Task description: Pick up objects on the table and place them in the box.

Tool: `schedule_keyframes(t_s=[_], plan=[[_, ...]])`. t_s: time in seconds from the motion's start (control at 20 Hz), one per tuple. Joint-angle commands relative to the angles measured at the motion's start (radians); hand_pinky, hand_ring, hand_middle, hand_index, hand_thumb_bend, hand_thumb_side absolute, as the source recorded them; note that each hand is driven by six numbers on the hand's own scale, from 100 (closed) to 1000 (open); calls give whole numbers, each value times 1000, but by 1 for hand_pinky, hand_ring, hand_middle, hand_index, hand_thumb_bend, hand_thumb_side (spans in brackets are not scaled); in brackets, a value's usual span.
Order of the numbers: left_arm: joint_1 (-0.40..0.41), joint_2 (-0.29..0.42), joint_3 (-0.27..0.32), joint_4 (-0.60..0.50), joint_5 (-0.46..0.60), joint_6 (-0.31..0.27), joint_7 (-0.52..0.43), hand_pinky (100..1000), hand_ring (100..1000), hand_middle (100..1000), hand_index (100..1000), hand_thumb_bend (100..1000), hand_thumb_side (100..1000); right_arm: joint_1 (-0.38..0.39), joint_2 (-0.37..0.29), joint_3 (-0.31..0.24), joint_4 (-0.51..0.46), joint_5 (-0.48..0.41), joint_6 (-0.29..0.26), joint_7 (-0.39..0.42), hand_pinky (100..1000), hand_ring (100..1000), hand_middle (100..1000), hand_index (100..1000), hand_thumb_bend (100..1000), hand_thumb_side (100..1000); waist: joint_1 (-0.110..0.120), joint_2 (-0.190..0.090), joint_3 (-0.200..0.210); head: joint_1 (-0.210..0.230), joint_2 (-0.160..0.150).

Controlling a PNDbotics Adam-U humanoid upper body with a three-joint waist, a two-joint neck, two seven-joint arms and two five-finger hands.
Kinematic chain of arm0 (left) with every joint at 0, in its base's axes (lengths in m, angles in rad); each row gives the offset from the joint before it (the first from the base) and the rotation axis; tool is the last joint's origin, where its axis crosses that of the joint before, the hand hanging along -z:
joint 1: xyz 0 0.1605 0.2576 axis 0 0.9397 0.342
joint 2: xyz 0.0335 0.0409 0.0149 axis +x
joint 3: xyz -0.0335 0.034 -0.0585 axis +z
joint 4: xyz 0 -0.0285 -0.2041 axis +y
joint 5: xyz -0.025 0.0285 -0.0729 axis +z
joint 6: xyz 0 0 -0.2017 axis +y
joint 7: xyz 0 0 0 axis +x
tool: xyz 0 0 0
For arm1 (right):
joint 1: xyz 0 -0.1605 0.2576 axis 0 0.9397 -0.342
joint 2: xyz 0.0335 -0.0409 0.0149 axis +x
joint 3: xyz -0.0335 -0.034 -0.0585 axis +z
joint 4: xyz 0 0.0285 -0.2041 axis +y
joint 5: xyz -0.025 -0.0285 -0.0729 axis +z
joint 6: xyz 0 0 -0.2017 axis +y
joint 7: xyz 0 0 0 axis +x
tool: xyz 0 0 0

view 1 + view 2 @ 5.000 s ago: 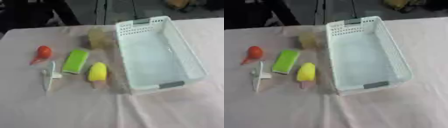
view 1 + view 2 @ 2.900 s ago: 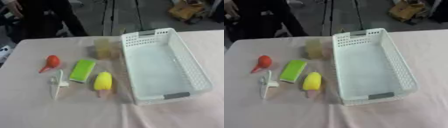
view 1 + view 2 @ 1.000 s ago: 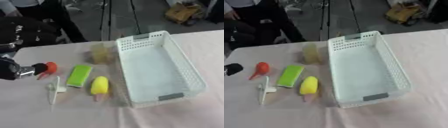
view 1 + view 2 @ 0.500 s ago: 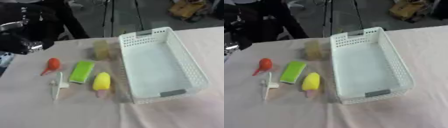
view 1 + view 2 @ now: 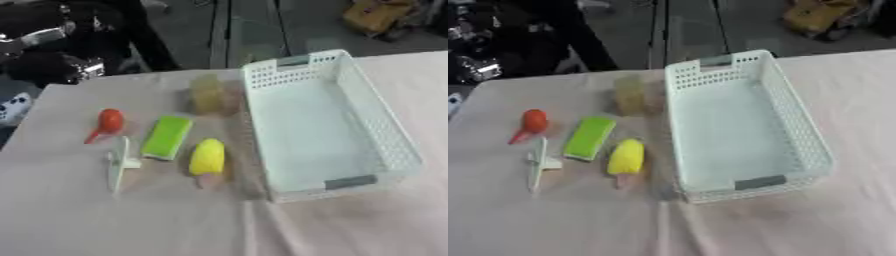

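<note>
Box stood empty on tabletop; yellow item, green block, red piece lay left. My left hand hovered upper left; whether its fingers were spread I could not tell.

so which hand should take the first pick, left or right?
Left, probably. Its arm is at the table's far left, close to the red toy and green block. All items lie left of the box. No right hand shows.
</note>
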State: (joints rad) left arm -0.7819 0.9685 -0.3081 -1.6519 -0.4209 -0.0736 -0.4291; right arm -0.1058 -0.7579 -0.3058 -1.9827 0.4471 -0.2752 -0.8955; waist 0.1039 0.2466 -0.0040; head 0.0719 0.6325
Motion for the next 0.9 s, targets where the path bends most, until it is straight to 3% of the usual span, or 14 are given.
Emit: schedule_keyframes(t_s=[0.05, 0.3, 0.9], plan=[[-46, -15, 3, 40, -6, 4, -12, 1000, 1000, 1000, 1000, 371, 1000, -9, -14, 0, -17, -6, -8, -11, 858, 874, 783, 823, 100, 1000, -9, -15, -3, 10, 6], [-91, -69, -6, 118, -21, 2, 2, 1000, 1000, 1000, 1000, 373, 1000, -10, -9, 4, -17, -8, -8, -11, 858, 872, 781, 822, 100, 1000, -11, -14, -10, 22, 1], [-136, -161, -48, 218, -119, -56, 26, 1000, 1000, 1000, 1000, 547, 1000, -16, 2, 13, -17, -17, -6, -11, 855, 867, 774, 811, 100, 1000, -11, -11, -24, 21, -33]])
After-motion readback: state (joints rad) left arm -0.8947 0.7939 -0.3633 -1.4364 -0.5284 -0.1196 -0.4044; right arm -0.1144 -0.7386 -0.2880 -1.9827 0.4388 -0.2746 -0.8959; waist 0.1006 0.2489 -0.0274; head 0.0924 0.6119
